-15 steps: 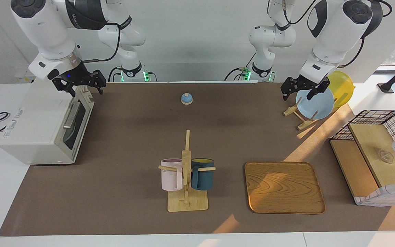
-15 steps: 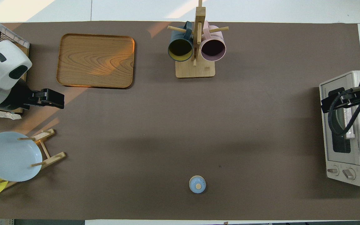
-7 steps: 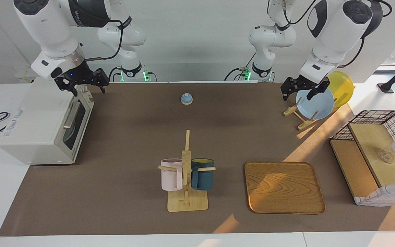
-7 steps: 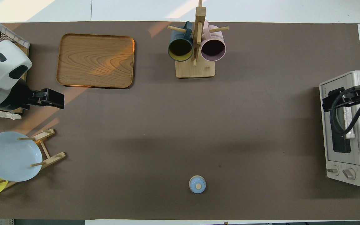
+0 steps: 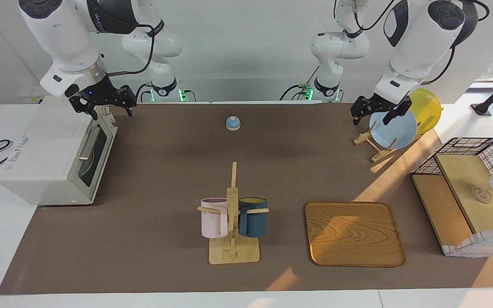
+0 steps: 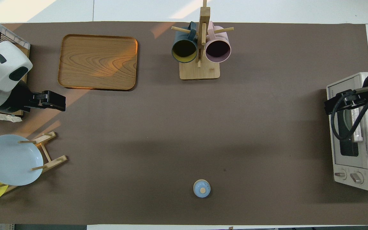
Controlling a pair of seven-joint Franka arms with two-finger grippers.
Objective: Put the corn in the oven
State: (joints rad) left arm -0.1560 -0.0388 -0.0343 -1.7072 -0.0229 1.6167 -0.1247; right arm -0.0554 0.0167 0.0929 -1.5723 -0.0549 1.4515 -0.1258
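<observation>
The off-white oven (image 5: pixel 45 158) stands at the right arm's end of the table with its door shut and its bar handle (image 5: pixel 87 144) facing the table's middle. It also shows in the overhead view (image 6: pixel 363 172). The corn is not in view. My right gripper (image 5: pixel 104 109) is open and empty, raised over the oven's top front edge, and it shows in the overhead view (image 6: pixel 339 102) too. My left gripper (image 5: pixel 372 117) is open and empty and waits over the plate rack.
A blue bell (image 5: pixel 233 123) sits near the robots at mid-table. A wooden mug rack (image 5: pixel 232 214) holds a pink and a dark blue mug. A wooden tray (image 5: pixel 353 233), a blue plate (image 5: pixel 394 128), a yellow plate (image 5: pixel 426 109) and a black wire basket (image 5: pixel 477 149) are toward the left arm's end.
My right gripper has stayed over the oven's top front edge. The left arm has not moved.
</observation>
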